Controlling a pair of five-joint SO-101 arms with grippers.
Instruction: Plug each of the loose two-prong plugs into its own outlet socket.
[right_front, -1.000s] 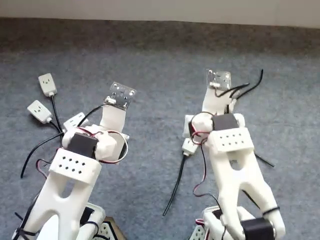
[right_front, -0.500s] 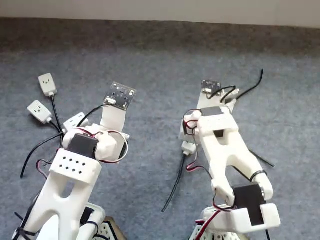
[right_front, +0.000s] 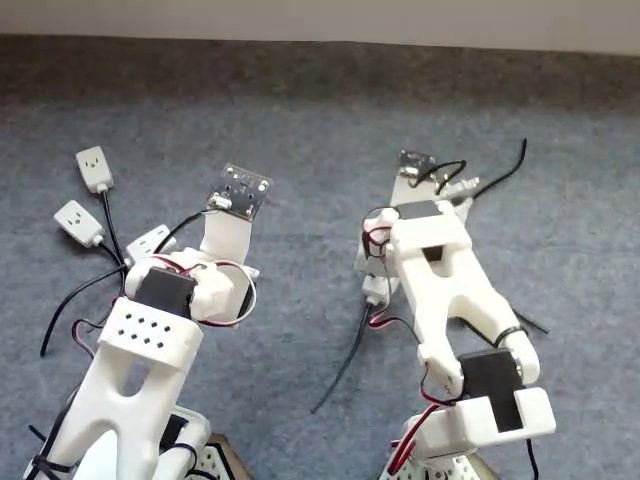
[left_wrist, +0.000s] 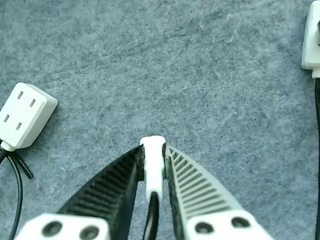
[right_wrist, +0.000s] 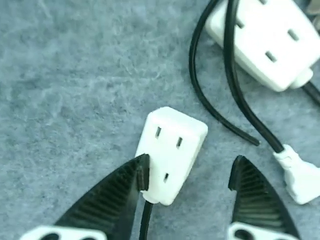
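My left gripper (left_wrist: 153, 150) is shut on a white two-prong plug (left_wrist: 152, 167), held well above the grey carpet, with its black cord running back between the fingers. A white outlet socket (left_wrist: 25, 116) lies off to one side of it, and another socket (left_wrist: 312, 40) sits at the frame edge. My right gripper (right_wrist: 190, 167) stands open around a small white outlet socket (right_wrist: 172, 150), whose side touches one fingertip (right_wrist: 141, 172). A loose white plug (right_wrist: 300, 177) on a black cord lies beside the other finger. The same socket (right_front: 373, 290) peeks out beside the right arm.
Three white sockets (right_front: 95, 168), (right_front: 77, 222), (right_front: 150, 240) on black cords lie at the left of the carpet. A larger white socket block (right_wrist: 260, 40) and looping black cords (right_wrist: 200, 85) lie beyond my right gripper. A loose black cord (right_front: 340, 375) trails between the arms.
The right arm has folded forward and down, bringing its wrist lower over the socket. The black cord between the arms has shifted slightly left. The left arm has kept still.
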